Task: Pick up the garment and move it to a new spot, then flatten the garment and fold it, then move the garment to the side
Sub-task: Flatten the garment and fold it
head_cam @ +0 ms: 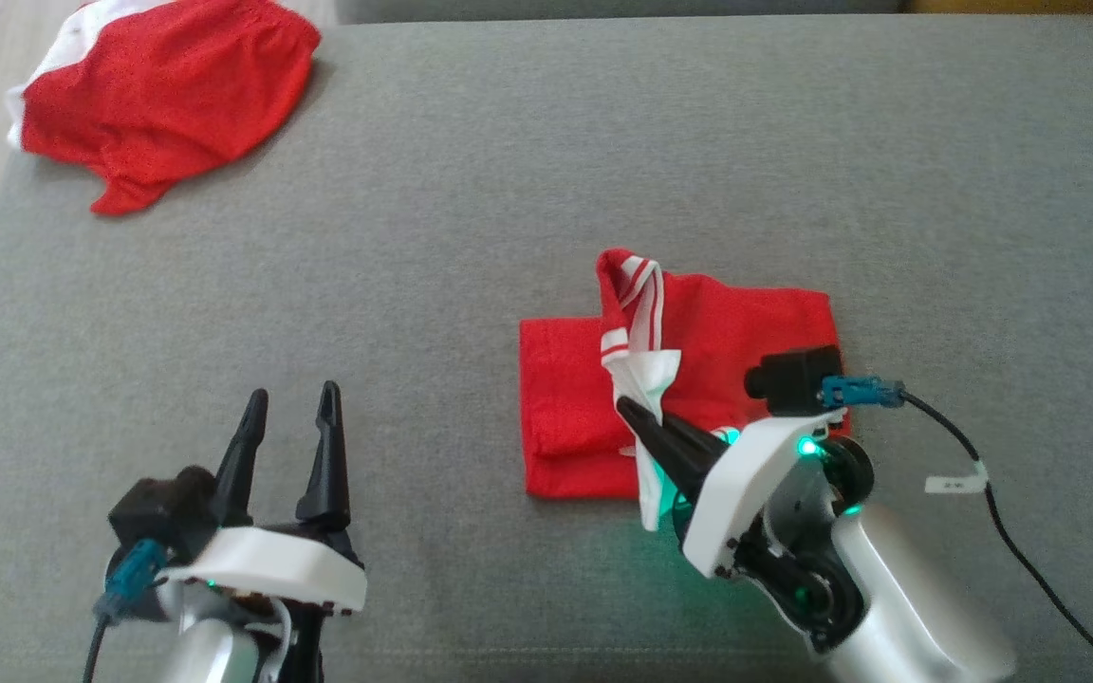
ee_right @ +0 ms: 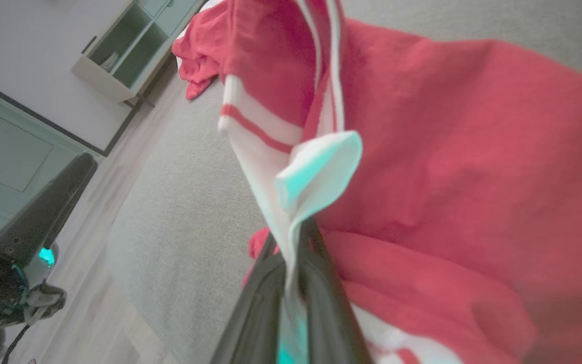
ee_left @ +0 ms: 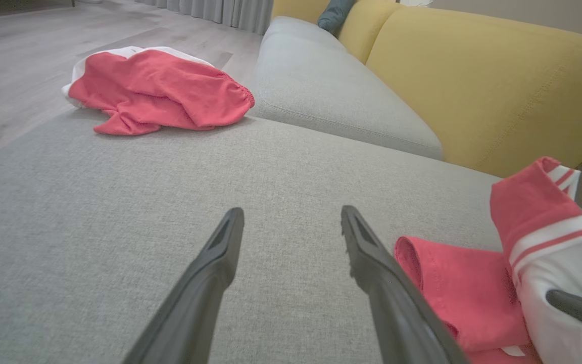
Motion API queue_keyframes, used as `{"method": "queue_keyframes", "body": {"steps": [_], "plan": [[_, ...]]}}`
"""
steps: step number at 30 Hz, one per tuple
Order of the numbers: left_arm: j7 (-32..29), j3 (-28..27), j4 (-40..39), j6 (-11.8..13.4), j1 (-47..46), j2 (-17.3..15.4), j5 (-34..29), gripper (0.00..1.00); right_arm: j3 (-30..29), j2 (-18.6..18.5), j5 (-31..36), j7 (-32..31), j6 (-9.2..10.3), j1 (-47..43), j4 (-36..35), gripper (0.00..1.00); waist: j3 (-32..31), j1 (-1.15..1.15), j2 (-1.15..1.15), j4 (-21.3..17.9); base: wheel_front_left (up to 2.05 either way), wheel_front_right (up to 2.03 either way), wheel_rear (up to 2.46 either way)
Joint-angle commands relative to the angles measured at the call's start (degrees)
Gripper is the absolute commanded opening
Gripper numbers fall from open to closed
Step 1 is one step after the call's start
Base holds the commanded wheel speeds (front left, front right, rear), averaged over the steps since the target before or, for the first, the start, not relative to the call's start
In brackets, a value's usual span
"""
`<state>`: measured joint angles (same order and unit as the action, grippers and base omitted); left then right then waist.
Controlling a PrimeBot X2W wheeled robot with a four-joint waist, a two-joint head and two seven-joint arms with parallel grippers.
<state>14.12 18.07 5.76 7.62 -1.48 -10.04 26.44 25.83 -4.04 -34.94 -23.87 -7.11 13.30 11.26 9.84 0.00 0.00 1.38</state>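
While the right gripper point(head_cam: 626, 408) is pinching the white-striped edge of the garment point(head_cam: 746, 323) mid-fold, the left gripper point(head_cam: 292, 391) is hovering open, and that edge is likely needing laying across.

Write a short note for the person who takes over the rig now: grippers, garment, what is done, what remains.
Right gripper: shut on the white striped edge of the red garment, holding it raised.
Left gripper: open, empty, over the grey cushion left of the garment.
Done: garment lies mid-cushion, folded to a rough rectangle. A second red garment lies crumpled at the far left corner.
Left: lay the flap down, finish the fold, move the garment aside.
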Motion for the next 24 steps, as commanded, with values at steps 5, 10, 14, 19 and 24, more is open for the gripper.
{"method": "queue_keyframes", "body": {"steps": [5,10,14,19,24], "plan": [[0.4,-1.4,-0.5,-0.5,-3.0,0.3,0.1,1.0,5.0,1.1,-4.7,4.8,-0.37,6.4,5.7,0.0,0.7,0.0,0.0,2.2,0.0,0.0,0.0],[0.6,-1.4,-0.2,-0.6,-3.2,0.5,0.1,1.0,8.6,1.1,-9.4,8.3,-0.37,9.1,10.0,1.0,0.8,0.0,0.0,2.6,0.0,0.0,0.0],[0.6,-1.7,-0.1,-0.4,-3.1,0.6,0.1,1.0,10.3,1.2,-11.1,11.5,-0.37,11.0,11.2,1.0,0.7,0.0,0.0,2.0,0.0,0.0,0.0],[0.7,-1.7,-0.1,-0.5,-3.1,0.6,0.0,1.0,10.9,1.2,-12.2,14.4,-0.37,12.1,9.8,1.0,0.6,0.0,0.0,1.1,0.0,0.0,0.0],[0.7,-1.6,-0.2,-0.5,-2.9,0.5,-0.1,1.0,8.7,1.2,-12.2,17.9,-0.37,11.7,6.1,1.0,0.2,0.0,0.0,-0.1,0.0,0.0,0.0]]}}
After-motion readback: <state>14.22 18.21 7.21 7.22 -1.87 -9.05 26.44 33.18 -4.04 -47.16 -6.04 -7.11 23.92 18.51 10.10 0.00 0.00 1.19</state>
